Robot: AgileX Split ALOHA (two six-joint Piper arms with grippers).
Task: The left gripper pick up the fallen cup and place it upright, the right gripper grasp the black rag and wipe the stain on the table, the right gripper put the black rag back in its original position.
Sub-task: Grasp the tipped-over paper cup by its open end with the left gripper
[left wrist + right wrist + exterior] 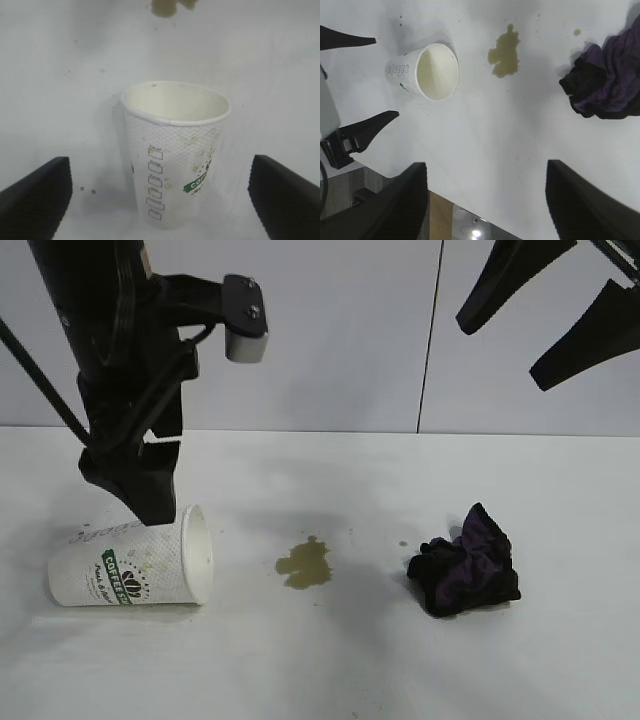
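The white paper cup lies on its side at the left of the table, mouth turned toward the stain. My left gripper hangs just over the cup's back edge. In the left wrist view this gripper is open, with the cup between its fingers and a gap on each side. The yellowish-brown stain is in the middle, with the black and purple rag to its right. High at the back right, my right gripper stands open and empty. Its wrist view shows the cup, the stain and the rag.
A small droplet lies between the stain and the rag. A grey panelled wall stands behind the table. The right wrist view shows the table's edge with floor beyond it.
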